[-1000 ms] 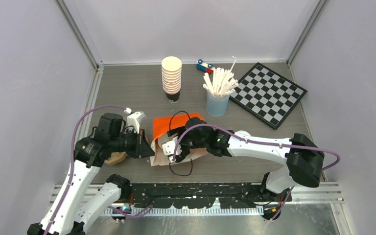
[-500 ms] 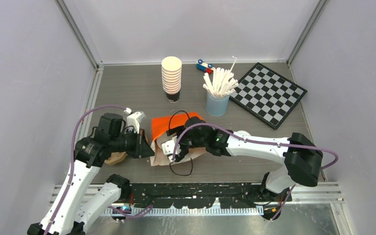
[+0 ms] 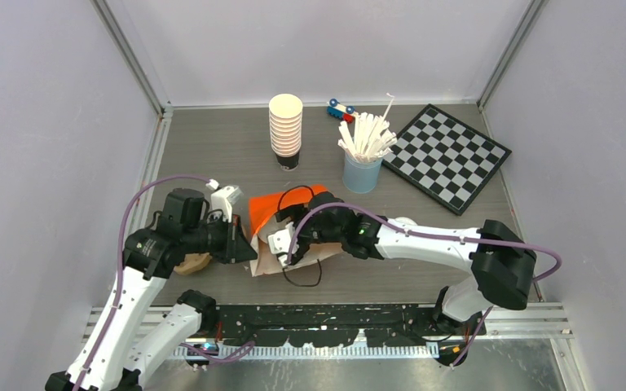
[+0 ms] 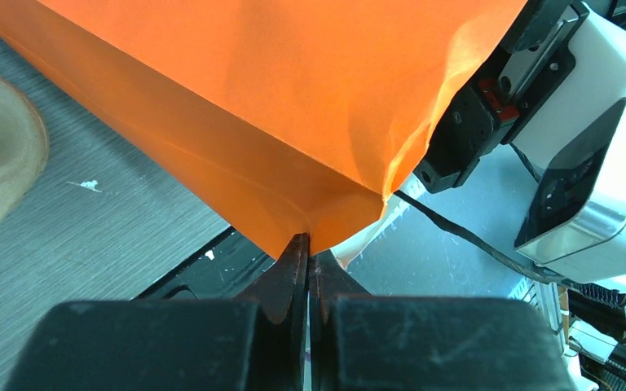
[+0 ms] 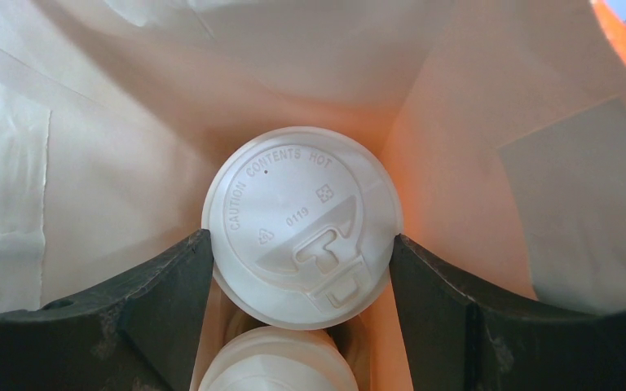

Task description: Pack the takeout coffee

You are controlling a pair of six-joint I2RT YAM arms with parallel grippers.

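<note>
An orange paper bag (image 3: 277, 207) lies on its side on the table with its mouth toward the right arm. My left gripper (image 3: 243, 246) is shut on the bag's corner edge, as the left wrist view (image 4: 308, 244) shows against the orange paper (image 4: 253, 98). My right gripper (image 3: 292, 243) reaches into the bag's mouth. In the right wrist view this gripper (image 5: 300, 238) is closed on a white coffee cup with a sip lid (image 5: 301, 212), a finger touching each side. A second white lidded cup (image 5: 277, 362) sits just below it inside the bag.
A tall stack of cream cups (image 3: 285, 126), a light-blue cup of white sticks (image 3: 363, 167), a small toy car (image 3: 341, 110) and a checkerboard (image 3: 447, 156) stand at the back. A tan object (image 3: 191, 263) lies under the left arm. The bag's black cord handle (image 3: 301, 281) loops toward the front edge.
My right gripper has moved slightly left, deeper into the bag with the cup. The bag's orange top has shifted a little left. The left gripper has kept its pinch.
</note>
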